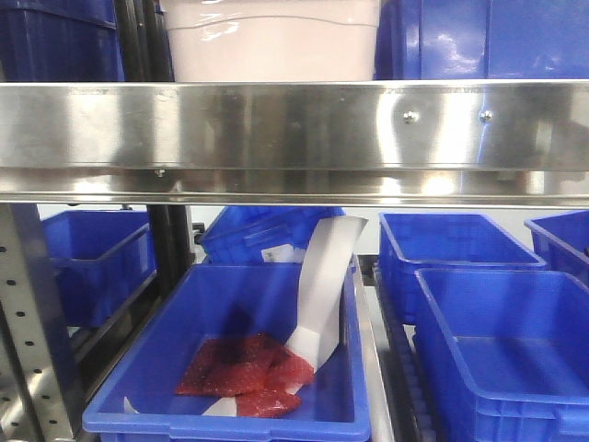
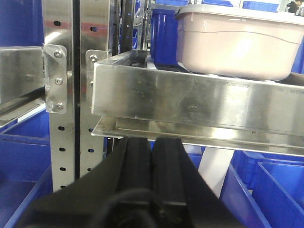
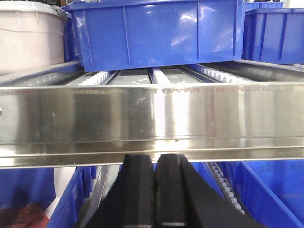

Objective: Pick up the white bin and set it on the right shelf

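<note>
The white bin [image 1: 273, 41], pale pinkish-white with a curved ridge, stands on the upper level of the steel shelf behind its shiny front rail [image 1: 294, 138]. It shows at upper right in the left wrist view [image 2: 237, 42] and at the far left in the right wrist view [image 3: 28, 40]. My left gripper [image 2: 152, 142] is shut and empty, just below the rail [image 2: 199, 102], lower left of the bin. My right gripper [image 3: 156, 159] is shut and empty, just under the rail [image 3: 152, 114], right of the bin.
Blue bins [image 1: 479, 37] flank the white bin on the upper level; one [image 3: 156, 31] stands ahead of my right gripper. Below, a blue bin [image 1: 230, 359] holds red bags and a white strip. More blue bins [image 1: 497, 350] sit lower right. Perforated uprights [image 2: 61, 95] stand left.
</note>
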